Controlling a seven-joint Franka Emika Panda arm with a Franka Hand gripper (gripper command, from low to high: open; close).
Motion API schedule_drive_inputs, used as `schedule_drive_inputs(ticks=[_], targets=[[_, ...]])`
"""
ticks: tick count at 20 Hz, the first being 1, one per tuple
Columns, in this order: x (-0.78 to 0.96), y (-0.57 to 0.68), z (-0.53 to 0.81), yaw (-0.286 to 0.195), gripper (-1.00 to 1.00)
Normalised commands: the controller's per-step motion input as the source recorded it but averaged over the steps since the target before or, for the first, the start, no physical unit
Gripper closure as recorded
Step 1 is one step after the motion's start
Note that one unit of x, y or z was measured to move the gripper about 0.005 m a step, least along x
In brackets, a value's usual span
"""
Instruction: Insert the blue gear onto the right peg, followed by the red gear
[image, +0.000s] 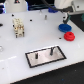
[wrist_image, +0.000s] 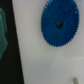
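The blue gear (image: 63, 27) lies flat on the white table toward the exterior view's right; in the wrist view the blue gear (wrist_image: 60, 24) shows its toothed rim and centre hole. The red gear (image: 69, 36) sits just in front of it, touching or nearly so. The grey black-rimmed plate (image: 46, 55) carries two dark pins, and the right peg (image: 50, 50) stands on its right half. My gripper (image: 64, 18) hangs blurred just above and behind the blue gear, holding nothing that I can see. Its fingers are too blurred to read.
A beige blocky fixture (image: 18, 27) stands at the exterior view's left. Small dark posts (image: 44, 15) and a blue object (image: 52, 9) sit along the back. A blurred pale-green shape (wrist_image: 2, 30) and a black band fill one side of the wrist view.
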Motion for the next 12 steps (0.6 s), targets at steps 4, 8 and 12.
schedule_drive_inputs(ticks=[4, 8, 12], targets=[[-0.08, -0.26, -0.41, 0.0, -1.0], [-0.07, 0.0, 0.02, 0.0, -1.0], [-0.2, -0.01, 0.04, 0.0, -1.0]])
